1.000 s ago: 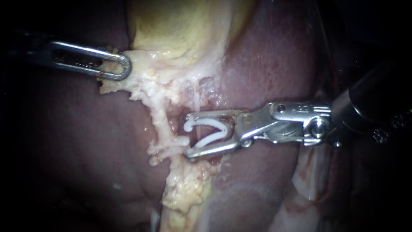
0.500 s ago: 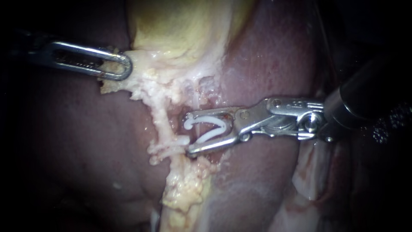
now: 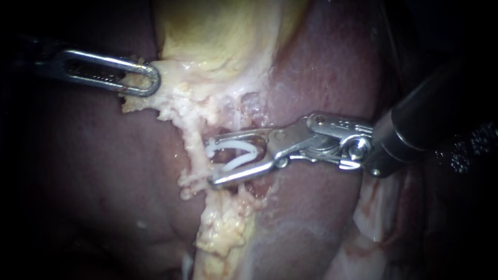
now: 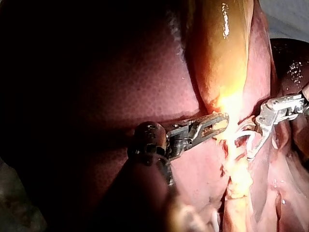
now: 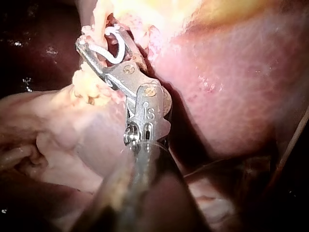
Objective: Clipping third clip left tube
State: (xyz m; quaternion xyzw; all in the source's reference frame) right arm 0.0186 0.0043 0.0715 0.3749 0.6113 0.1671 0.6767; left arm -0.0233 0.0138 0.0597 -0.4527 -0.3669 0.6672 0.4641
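- Between the jaws of my right instrument (image 3: 210, 162) sits a white clip (image 3: 239, 162). Both jaws press on it, one from each side, and they stand wide apart. The clip is an open V.
- Right at the jaw tips is the left tube (image 3: 193, 140), a pale, lumpy string. The clip's hooked end touches it. I cannot tell if the tube is all the way inside the clip.
- I think the job is about half done: the clip is at the tube but not squeezed shut. What is left is to slide it across, squeeze, and let go.
- Farther off, my left instrument (image 3: 148, 83) has its jaws clamped on pale tissue (image 3: 171, 103) under the gallbladder (image 3: 218, 36). I think this keeps the tube tight.
- Dark red liver (image 3: 321, 67) lies all around.
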